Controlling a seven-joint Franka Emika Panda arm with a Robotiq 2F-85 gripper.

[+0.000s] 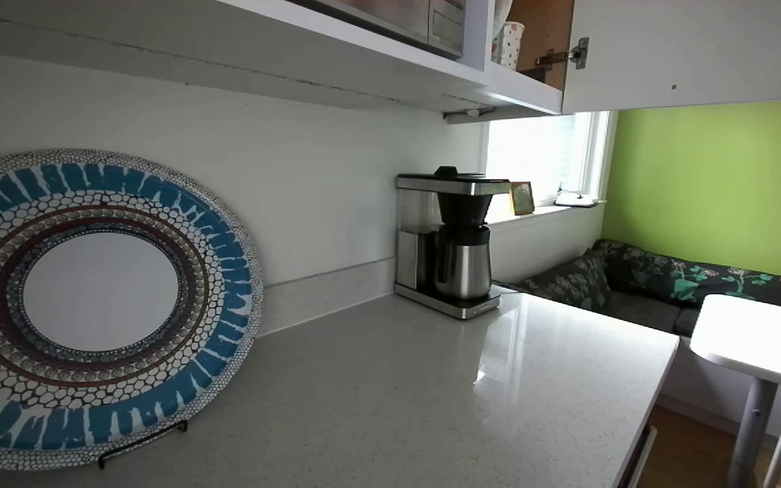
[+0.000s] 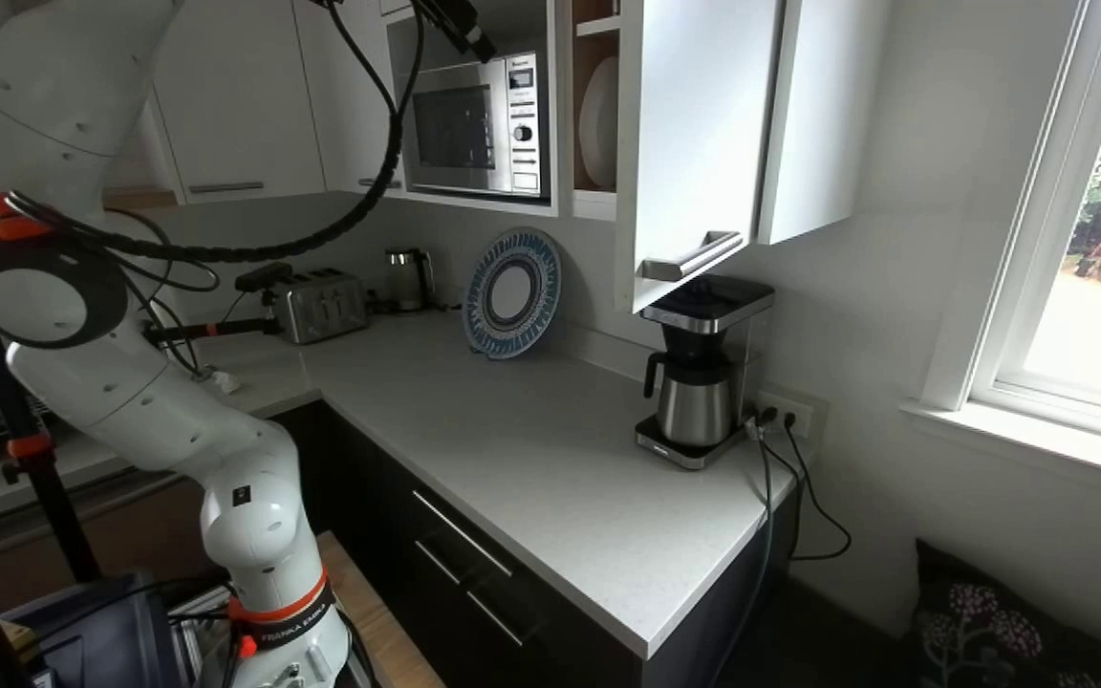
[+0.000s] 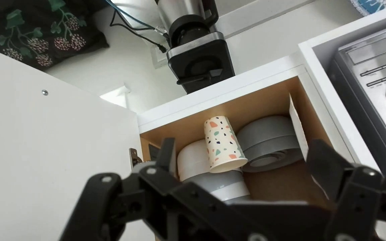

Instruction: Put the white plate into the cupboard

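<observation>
The white plate (image 2: 598, 124) is already inside the cupboard (image 3: 219, 93), standing on its edge just beside the brown side wall, the one toward the microwave (image 2: 469, 134). In the wrist view it shows as a thin pale strip at two o'clock from the middle of the gripper (image 3: 243, 157). The strip passes behind the finger (image 3: 327, 164) at three o'clock and shows again below it, nearer four o'clock; whether that finger touches the plate cannot be told. The gripper is spread wide, its two fingers well apart, and the things in the cupboard show through the gap.

Closest to the gripper's middle, at ten o'clock, is a speckled paper cup (image 3: 221, 142), seen standing upright in an exterior view. Between cup and plate, at two o'clock, sits a grey round stack (image 3: 268, 140). A white-and-grey stack (image 3: 193, 159) lies at eight o'clock, partly covered by the cup and the gripper. At nine o'clock the cupboard door (image 3: 62, 140) is swung out.

Farther off, in an exterior view and reckoned from the plate, the microwave is at nine o'clock. The blue-patterned platter (image 2: 512, 291) is at seven o'clock, propped up on the pale countertop (image 2: 512, 449). The coffee maker (image 2: 699, 401) stands at five o'clock, partly behind the door's lower end, and the robot arm (image 2: 159, 401) fills the side toward eight o'clock.
</observation>
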